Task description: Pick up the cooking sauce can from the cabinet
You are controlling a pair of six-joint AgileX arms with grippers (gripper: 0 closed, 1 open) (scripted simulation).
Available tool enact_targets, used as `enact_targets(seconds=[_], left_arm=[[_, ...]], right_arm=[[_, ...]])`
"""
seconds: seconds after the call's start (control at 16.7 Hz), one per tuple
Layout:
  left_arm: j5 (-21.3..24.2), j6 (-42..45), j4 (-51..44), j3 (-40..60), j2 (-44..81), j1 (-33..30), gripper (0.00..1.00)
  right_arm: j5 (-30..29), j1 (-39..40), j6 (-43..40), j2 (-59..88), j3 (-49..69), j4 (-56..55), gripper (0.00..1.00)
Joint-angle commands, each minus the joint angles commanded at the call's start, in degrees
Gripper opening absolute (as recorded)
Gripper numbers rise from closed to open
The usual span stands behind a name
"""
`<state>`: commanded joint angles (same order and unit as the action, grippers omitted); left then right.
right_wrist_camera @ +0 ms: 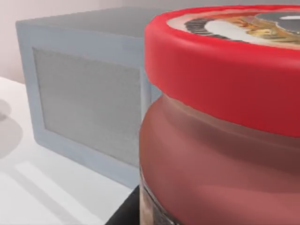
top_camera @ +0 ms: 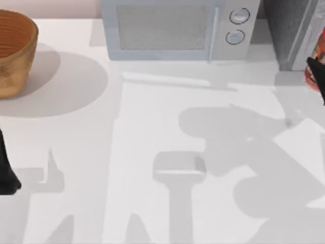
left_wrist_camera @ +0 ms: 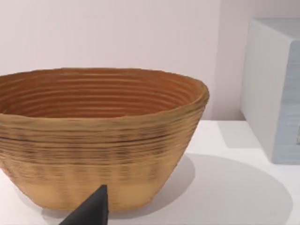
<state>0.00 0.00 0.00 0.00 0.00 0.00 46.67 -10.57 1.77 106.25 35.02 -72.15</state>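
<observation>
At top view's right edge, right tool (top_camera: 319, 76) and cooking sauce can (top_camera: 316, 53) cut off; grip unclear.

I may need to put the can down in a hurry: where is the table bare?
The table is bare across its middle and near edge, between the basket at the far left and the cabinet at the far right, in front of the microwave. The far right corner is crowded: the right gripper is at the cooking sauce can there. The left gripper is parked at the left edge.

Bright, even light. Soft grey arm shadows spread across the white desk (top_camera: 152, 101). The basket (top_camera: 15, 51) casts a rounded shadow to its right.
</observation>
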Motion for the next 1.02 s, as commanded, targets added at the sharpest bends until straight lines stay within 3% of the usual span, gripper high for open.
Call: enact_targets(seconds=[0.48, 1.02], left_arm=[[0.0, 0.0, 0.0, 0.0, 0.0, 0.0, 1.0], [0.0, 0.0, 0.0, 0.0, 0.0, 0.0, 1.0]], right_arm=[[7.99, -1.83, -0.07, 17.84, 6.04, -12.39, 0.0], [5.81, -0.31, -0.25, 20.02, 8.32, -12.39, 0.0]])
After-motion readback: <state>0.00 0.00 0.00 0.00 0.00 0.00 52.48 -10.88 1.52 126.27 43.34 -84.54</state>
